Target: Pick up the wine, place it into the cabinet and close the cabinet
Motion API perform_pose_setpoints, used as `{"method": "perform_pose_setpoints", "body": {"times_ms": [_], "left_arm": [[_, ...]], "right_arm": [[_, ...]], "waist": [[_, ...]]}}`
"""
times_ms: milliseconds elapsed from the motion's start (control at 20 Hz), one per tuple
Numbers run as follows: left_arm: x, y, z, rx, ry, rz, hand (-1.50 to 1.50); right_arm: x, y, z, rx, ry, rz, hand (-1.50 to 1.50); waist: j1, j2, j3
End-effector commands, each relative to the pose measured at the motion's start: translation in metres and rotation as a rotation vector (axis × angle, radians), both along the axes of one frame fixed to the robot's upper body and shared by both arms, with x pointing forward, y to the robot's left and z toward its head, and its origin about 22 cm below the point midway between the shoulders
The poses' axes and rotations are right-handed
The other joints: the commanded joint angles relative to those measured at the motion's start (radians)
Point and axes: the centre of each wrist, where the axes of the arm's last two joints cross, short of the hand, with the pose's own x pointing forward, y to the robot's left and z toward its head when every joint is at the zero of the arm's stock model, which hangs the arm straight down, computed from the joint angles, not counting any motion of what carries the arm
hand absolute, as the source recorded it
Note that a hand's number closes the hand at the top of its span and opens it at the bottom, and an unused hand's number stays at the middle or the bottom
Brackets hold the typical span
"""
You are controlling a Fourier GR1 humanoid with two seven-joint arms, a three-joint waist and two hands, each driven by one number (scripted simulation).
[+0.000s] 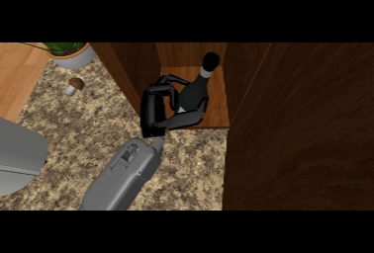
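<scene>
A speckled stone counter (80, 128) fills the lower left, with a potted plant (67, 53) and a mushroom (73, 85) near its far corner. A dark wood cabinet (135, 64) stands open beyond it. Its door (300, 128) is swung out wide across the right side. The wine (194, 91) is inside on the shelf (215, 117), near the front edge and about midway between the side walls, its neck pointing up. The left hand (156, 109) is wrapped round the bottle's body, fingers curled over the far side and thumb under the near side. Whether the base is resting on the shelf cannot be told. A grey object sits at the left edge; the right hand is out of sight. The placing looks nearly done, with letting go and shutting the door yet to come. If the fingers open before the base is seated, the wine could tip and roll off the front edge. A finger catching as the hand draws back could drag it out. So close to the front, it could also be struck by the closing door.
</scene>
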Motion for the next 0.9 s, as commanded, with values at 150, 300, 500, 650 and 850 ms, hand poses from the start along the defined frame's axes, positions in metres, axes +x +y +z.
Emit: {"method": "perform_pose_setpoints", "body": {"times_ms": [150,300,500,650,850], "left_arm": [[0.016,-0.003,0.01,-0.013,0.045,-0.002,1.5],[0.026,-0.002,0.001,-0.036,0.078,-0.016,1.5],[0.038,0.012,0.008,-0.012,0.099,-0.021,1.5],[0.056,0.019,0.012,0.011,0.101,-0.005,1.5],[0.056,0.011,-0.006,0.017,0.11,0.021,1.5]], "right_arm": [[-0.016,-0.003,0.009,0.069,-0.036,0.053,-1.5],[-0.032,0.003,0.016,0.049,-0.05,0.064,-1.5],[-0.014,0.002,0.013,0.063,-0.041,0.043,-1.5],[-0.016,-0.001,-0.006,0.061,-0.028,0.034,-1.5],[-0.028,-0.001,0.008,0.053,-0.039,0.048,-1.5]], "waist": [[0.002,-0.001,0.0],[-0.017,0.002,0.0],[0.004,0.0,0.0],[-0.002,0.001,0.001],[-0.012,0.003,0.0]]}}
